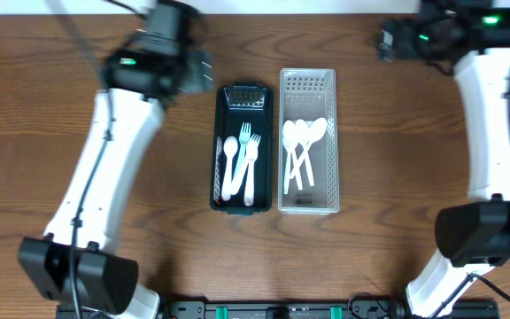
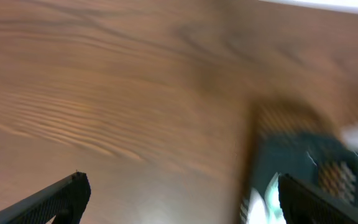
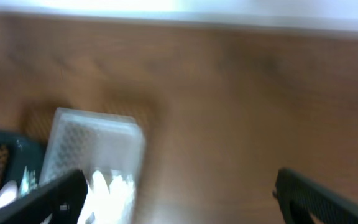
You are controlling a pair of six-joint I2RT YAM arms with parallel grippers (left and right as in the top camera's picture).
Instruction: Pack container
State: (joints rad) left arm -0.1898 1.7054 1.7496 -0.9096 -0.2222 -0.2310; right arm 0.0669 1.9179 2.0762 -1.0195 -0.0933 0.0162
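A dark green basket (image 1: 230,96) sits at table centre and holds a white spoon (image 1: 228,164) and two forks, one teal and one white. Beside it on the right a clear white basket (image 1: 308,81) holds several white spoons (image 1: 301,142). My left gripper (image 2: 179,199) is open and empty over bare wood left of the dark basket (image 2: 303,155). My right gripper (image 3: 179,199) is open and empty over bare wood right of the white basket (image 3: 92,140). Both wrist views are blurred.
The wooden table (image 1: 397,177) runs to the far edge, where a pale strip shows in the wrist views. Both white arms reach in from the front, the left arm (image 1: 104,159) and the right arm (image 1: 494,115).
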